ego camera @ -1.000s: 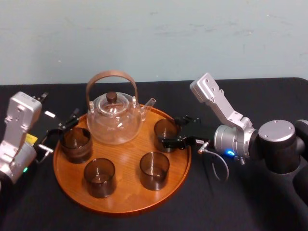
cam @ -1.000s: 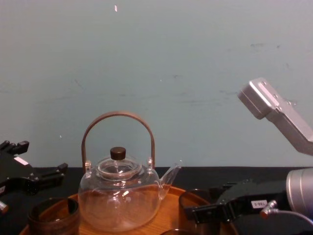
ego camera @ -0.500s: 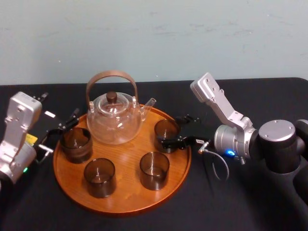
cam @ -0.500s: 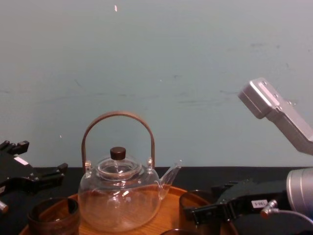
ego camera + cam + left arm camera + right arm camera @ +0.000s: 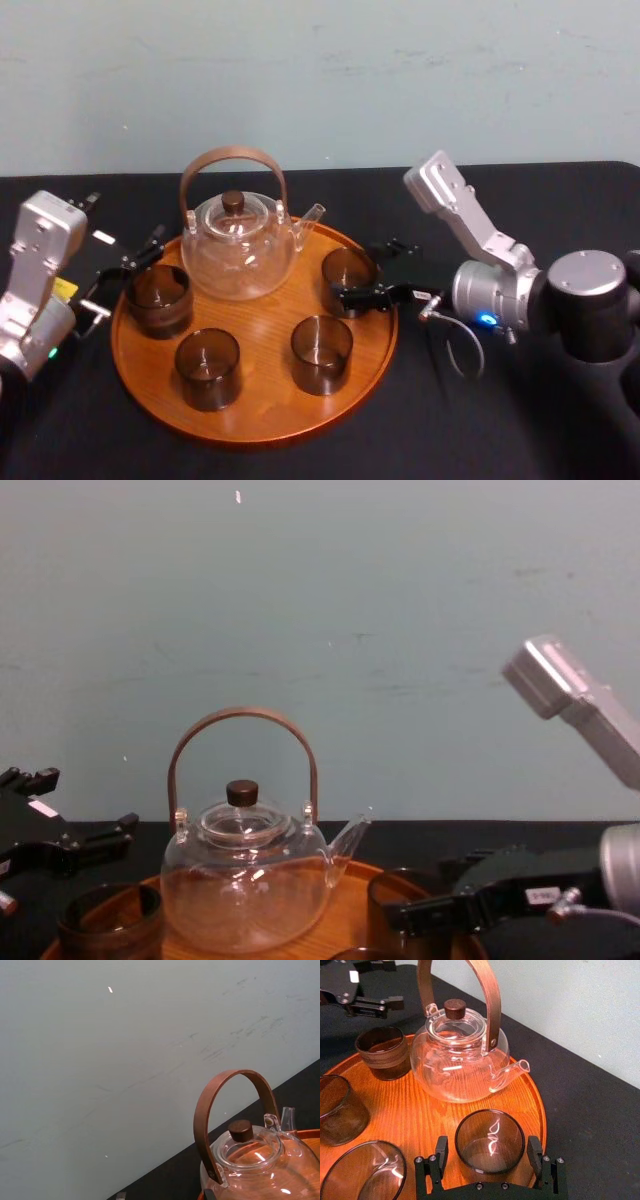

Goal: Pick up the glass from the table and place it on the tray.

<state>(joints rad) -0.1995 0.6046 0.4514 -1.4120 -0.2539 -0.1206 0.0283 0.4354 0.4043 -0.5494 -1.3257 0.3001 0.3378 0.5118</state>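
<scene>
Glass [image 5: 490, 1142] on tray [image 5: 420, 1110], between spread right end effector [image 5: 488, 1146] fingers [image 5: 441, 1151], left end effector [image 5: 125, 272] spread

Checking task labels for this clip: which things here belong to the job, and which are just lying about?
Job: glass between the open right pincer's fingers; tray; table.
Lying about: teapot; three other glasses; left pincer, idle at the tray's left edge.
</scene>
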